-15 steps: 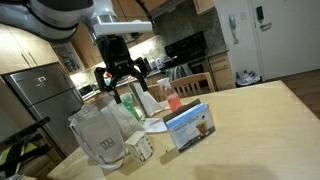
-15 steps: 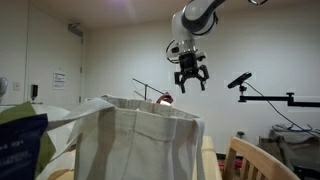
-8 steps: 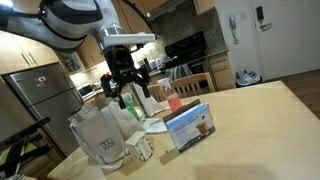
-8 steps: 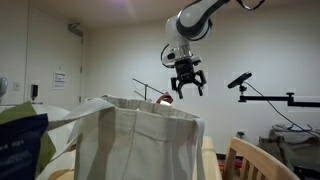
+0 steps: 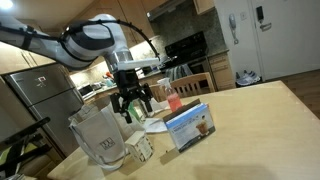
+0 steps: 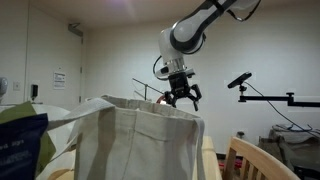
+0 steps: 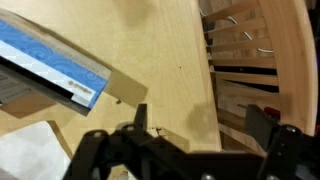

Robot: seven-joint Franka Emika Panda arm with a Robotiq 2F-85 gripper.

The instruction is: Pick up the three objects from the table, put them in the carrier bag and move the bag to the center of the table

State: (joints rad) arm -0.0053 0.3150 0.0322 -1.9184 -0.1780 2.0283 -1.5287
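Note:
The pale cloth carrier bag (image 5: 100, 136) stands open on the light-wood table (image 5: 250, 130), and fills the foreground in an exterior view (image 6: 135, 140). The blue-and-white drink box (image 5: 192, 127) stands to its right, and shows at the wrist view's upper left (image 7: 55, 65). The small white carton (image 5: 141, 149) sits at the bag's foot. I cannot make out the red-and-white packet. My gripper (image 5: 133, 101) hangs open and empty just behind the bag and the box, above the bag's rim in an exterior view (image 6: 181, 96). In the wrist view (image 7: 200, 122) it is over bare table.
A tall pink bottle (image 5: 173, 98) and a white flat item (image 5: 157, 125) stand behind the box. A wooden chair (image 7: 255, 60) sits at the table's edge, close to my gripper. A kitchen with a fridge (image 5: 40, 95) lies behind. A camera stand (image 6: 260, 95) stands at the back.
My gripper has come down from well above the table to just behind the bag and box, staying open and empty. The objects and bag have not moved.

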